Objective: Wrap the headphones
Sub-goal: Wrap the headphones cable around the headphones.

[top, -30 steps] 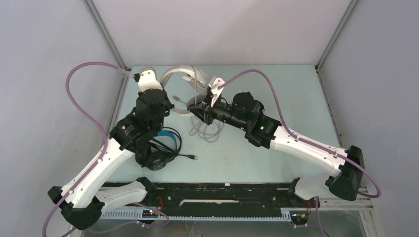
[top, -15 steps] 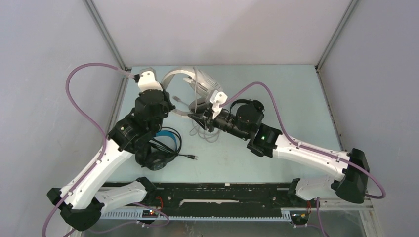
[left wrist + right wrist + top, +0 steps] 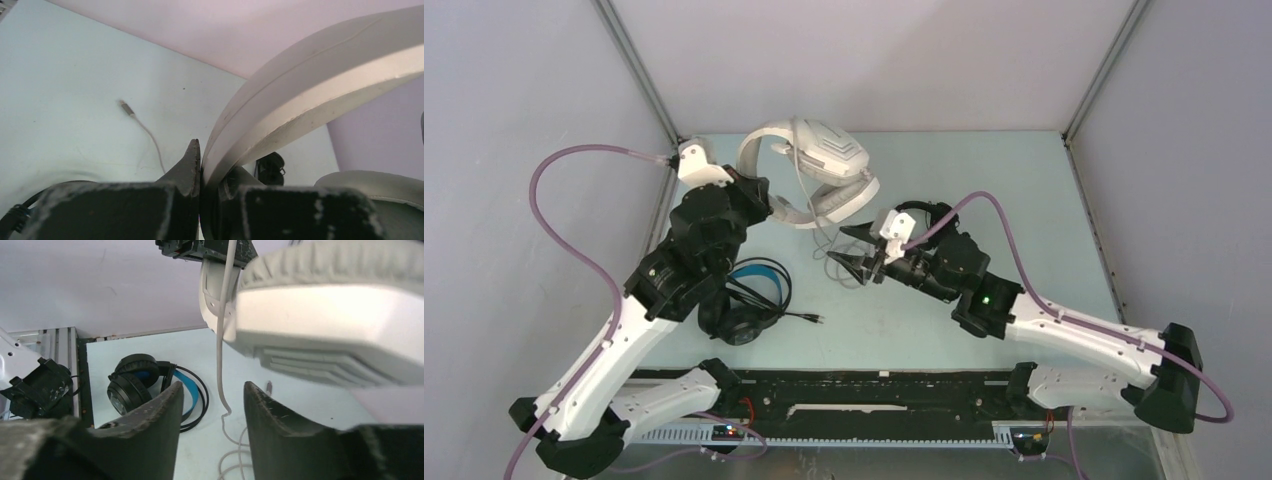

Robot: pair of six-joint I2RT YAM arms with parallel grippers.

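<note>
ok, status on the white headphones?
Left gripper shut on white headphones headband. Right gripper open, grey cable hanging in front of it. Black-and-blue pair lies apart from that cable.

Pale blue-green table (image 3: 1024,190); plain grey walls (image 3: 874,60) left, far, right (metal posts (image 3: 636,68) at far corners); lighting seems even.

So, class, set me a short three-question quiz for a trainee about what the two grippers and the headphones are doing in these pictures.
1. True or false: the left gripper is shut on the headband of the white headphones.
2. Pick one. The right gripper is: A open; B shut on a cable; C shut on an ear cup.
3. Short answer: which arm reaches over the black headphones with the blue headband?

Key: 1 true; 2 A; 3 left.
</note>
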